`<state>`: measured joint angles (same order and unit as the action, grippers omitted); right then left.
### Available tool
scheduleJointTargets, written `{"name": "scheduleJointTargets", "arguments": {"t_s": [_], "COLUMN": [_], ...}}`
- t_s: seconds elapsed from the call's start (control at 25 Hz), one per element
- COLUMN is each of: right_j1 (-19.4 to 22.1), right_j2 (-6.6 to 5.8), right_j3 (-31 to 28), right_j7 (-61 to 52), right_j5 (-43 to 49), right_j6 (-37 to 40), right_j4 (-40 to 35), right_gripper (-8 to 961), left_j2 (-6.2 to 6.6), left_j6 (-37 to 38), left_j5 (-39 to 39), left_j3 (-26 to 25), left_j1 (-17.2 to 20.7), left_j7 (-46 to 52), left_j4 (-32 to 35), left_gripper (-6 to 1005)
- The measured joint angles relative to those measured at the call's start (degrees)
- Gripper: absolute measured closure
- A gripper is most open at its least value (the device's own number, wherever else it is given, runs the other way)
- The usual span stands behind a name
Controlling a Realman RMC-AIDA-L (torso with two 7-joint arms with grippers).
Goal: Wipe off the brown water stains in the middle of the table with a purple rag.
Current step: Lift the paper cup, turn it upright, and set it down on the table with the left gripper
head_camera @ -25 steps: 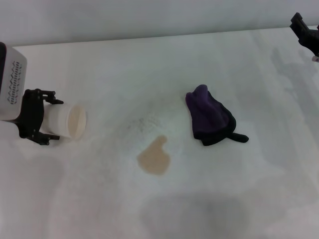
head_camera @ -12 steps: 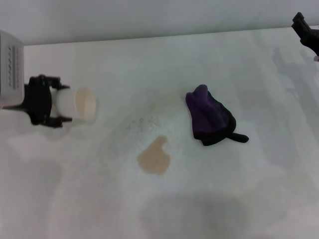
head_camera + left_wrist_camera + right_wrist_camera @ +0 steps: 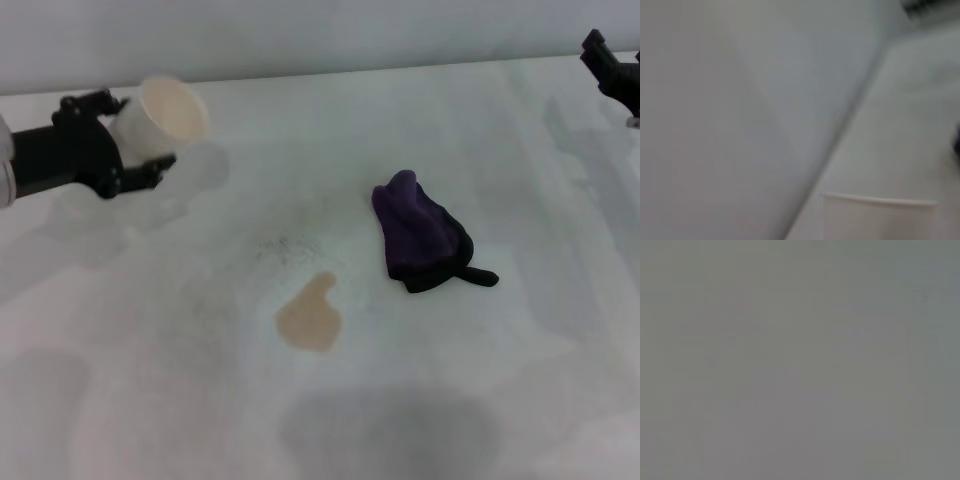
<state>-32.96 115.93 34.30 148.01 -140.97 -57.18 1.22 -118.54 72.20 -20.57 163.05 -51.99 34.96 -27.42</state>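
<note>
At upper left of the head view, the left gripper [image 3: 135, 140] pinches a white cup [image 3: 168, 115], tilted with its mouth toward the camera, above the table [image 3: 520, 350]. Below centre lies the tan stain [image 3: 311, 315], with a faint grey smudge [image 3: 285, 248] just above it. Right of centre, near the stain but apart from it, sits the purple rag [image 3: 422, 238]. At the upper right edge, the right gripper [image 3: 612, 70] barely shows; its fingers cannot be made out.

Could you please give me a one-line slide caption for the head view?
Left gripper holds a paper cup at the far left; purple rag lies beside the brown stain.
</note>
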Motion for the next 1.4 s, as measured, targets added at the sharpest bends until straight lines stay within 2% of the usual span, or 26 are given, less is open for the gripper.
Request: {"name": "scheduleJointTargets", "arguments": {"t_s": [0.32,0.48,0.64,0.8,0.84,1.0,1.24,1.4], "right_j1": [1.61,2.60,2.94,3.11,3.12,3.14,3.21,3.20], "right_j2": [-0.15,-0.18,-0.18,-0.04,0.00,0.07,0.10,0.10], "right_j3": [1.18,3.52,4.99,7.24,8.07,9.13,9.48,9.48], "right_j7": [0.00,0.00,0.00,0.00,0.00,0.00,-0.05,-0.10], "right_j5": [2.62,2.86,3.26,3.27,3.27,3.27,3.24,3.24], "right_j6": [-0.05,-0.17,-0.30,-0.33,-0.37,-0.38,-0.47,-0.56], "right_j4": [-0.77,-2.05,-2.32,-2.50,-2.49,-2.35,-2.30,-2.28], "right_gripper": [98,99,99,99,99,99,99,99], "left_j2": [0.03,-0.19,-0.38,-0.53,-0.67,-0.74,-1.03,-1.06], "left_j6": [1.69,3.27,2.98,2.31,0.60,-3.02,-7.00,-9.53], "left_j5": [-21.19,-27.49,-31.10,-33.08,-36.49,-40.86,-41.96,-46.06], "left_j3": [-0.01,-0.01,-0.01,-0.05,-0.08,-0.10,-0.10,-0.10], "left_j1": [11.22,16.36,19.48,20.63,21.80,23.13,23.62,23.83], "left_j7": [0.05,-0.12,-0.29,-1.15,-3.11,-7.83,-9.61,-9.68], "left_j4": [12.54,17.51,21.99,23.97,26.58,30.25,32.26,33.55], "left_gripper": [222,222,223,223,223,224,226,227]}}
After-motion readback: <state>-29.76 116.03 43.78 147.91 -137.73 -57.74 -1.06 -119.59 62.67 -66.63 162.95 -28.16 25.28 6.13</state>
